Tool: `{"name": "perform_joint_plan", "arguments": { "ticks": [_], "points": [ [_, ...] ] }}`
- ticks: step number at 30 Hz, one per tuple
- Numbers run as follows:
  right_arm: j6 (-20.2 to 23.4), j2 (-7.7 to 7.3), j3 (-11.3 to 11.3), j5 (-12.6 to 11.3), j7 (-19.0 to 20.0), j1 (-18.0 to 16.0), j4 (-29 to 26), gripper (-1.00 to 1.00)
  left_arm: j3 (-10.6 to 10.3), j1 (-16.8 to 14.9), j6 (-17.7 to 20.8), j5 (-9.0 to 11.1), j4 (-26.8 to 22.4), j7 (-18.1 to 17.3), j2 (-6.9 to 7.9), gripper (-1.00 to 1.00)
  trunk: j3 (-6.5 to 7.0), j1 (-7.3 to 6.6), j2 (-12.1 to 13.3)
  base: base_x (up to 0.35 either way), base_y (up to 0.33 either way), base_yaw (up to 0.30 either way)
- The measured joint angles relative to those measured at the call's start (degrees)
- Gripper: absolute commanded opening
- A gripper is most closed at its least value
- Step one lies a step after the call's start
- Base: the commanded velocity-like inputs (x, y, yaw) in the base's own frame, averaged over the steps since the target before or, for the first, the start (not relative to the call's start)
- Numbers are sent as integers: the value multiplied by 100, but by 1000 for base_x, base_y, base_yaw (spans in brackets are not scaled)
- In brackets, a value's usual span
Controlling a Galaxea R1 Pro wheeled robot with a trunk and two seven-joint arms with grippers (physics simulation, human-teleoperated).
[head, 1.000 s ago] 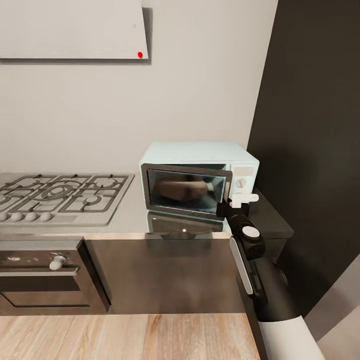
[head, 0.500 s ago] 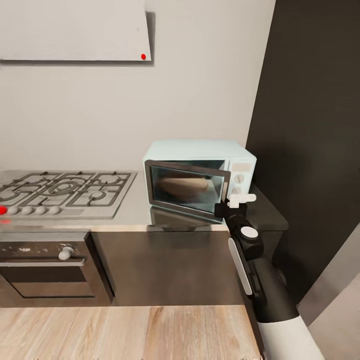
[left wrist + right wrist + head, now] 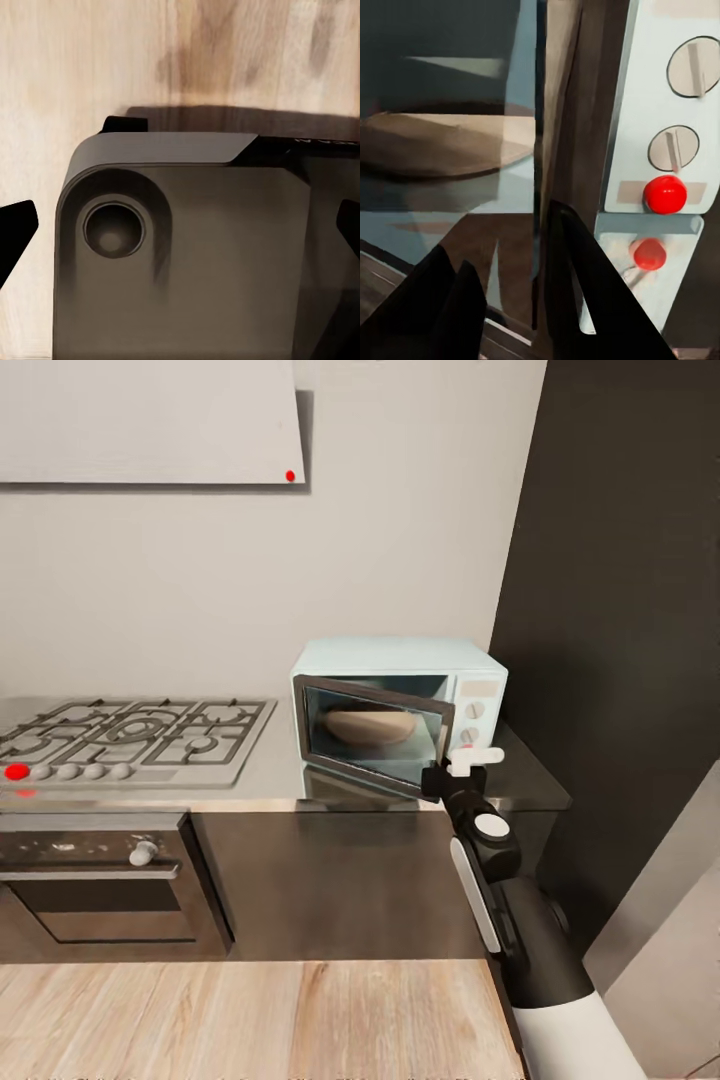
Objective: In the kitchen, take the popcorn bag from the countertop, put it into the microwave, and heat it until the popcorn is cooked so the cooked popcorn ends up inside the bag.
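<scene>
The popcorn bag cannot be picked out for certain; a brown rounded shape (image 3: 368,726) lies inside the microwave (image 3: 400,705), behind the glass, and may be it or a turntable. The microwave stands on the countertop (image 3: 270,785) at about one o'clock from the robot, its door (image 3: 375,735) ajar. The right gripper (image 3: 458,768) is at the door's free edge, next to the knobs (image 3: 694,67) and the red light (image 3: 664,194); its dark fingers (image 3: 585,277) straddle that edge, though whether they pinch it I cannot tell. I judge the door is being worked, and the next move calls for swinging it without nudging the oven. The gas hob (image 3: 130,735) at eleven o'clock and the tall dark cabinet (image 3: 620,610) at two o'clock crowd the space. The left wrist camera faces wood floor (image 3: 112,60).
</scene>
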Motion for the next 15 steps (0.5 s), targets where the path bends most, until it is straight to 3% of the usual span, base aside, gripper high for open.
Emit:
{"name": "perform_joint_plan", "arguments": {
  "ticks": [7,11,15],
  "points": [
    [0,-8,26,3,7,2,-2,-100,7,0,0,0,0,2,0,100,0,-1,0,-26,0,0],
    [-1,-9,211,7,14,0,13,-100,7,0,0,0,0,2,0,100,0,2,0,-219,0,0],
    [-2,-8,275,7,31,7,6,-100,15,0,0,0,0,2,0,100,1,-1,0,-37,0,0]
  ]
}}
